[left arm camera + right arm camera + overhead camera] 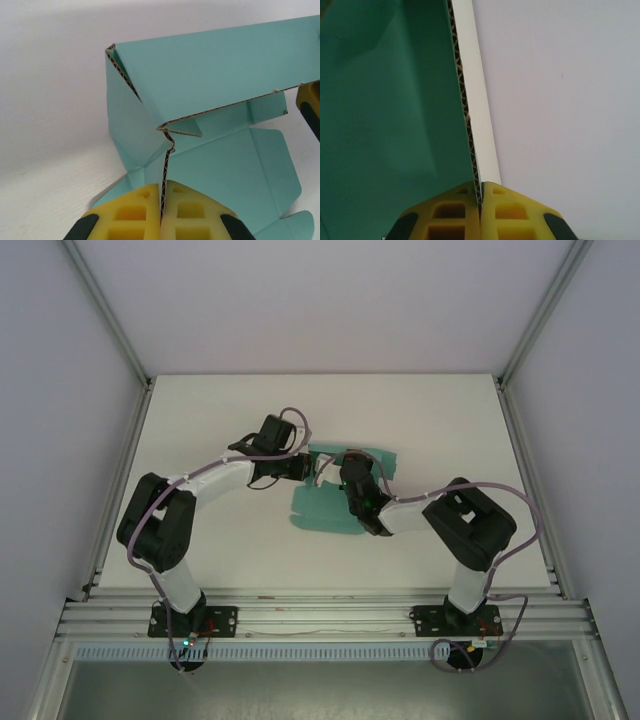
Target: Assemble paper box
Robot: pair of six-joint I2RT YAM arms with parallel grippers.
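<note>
The white table [200, 430] lay between pale walls, with two arms bolted at its near edge. The left arm [190, 500] reached in from the left and the right arm [460, 520] from the right, and they met near the middle of the table. There sat the paper box [325, 510], a teal-green corrugated card sheet, partly folded. In the left wrist view of the box [225, 65], one wide panel stood up and leaned over the flat base, a side panel rose at its left, and rounded flaps lay flat at the lower right. The left gripper [162, 187] held its yellow jaws clamped on the fluted edge of a standing flap. The right gripper [481, 186] was likewise clamped on a card edge, the green panel [385, 100] rising to the left of its jaws. One of its yellow and black fingers [310, 107] showed by the end of the raised panel
</note>
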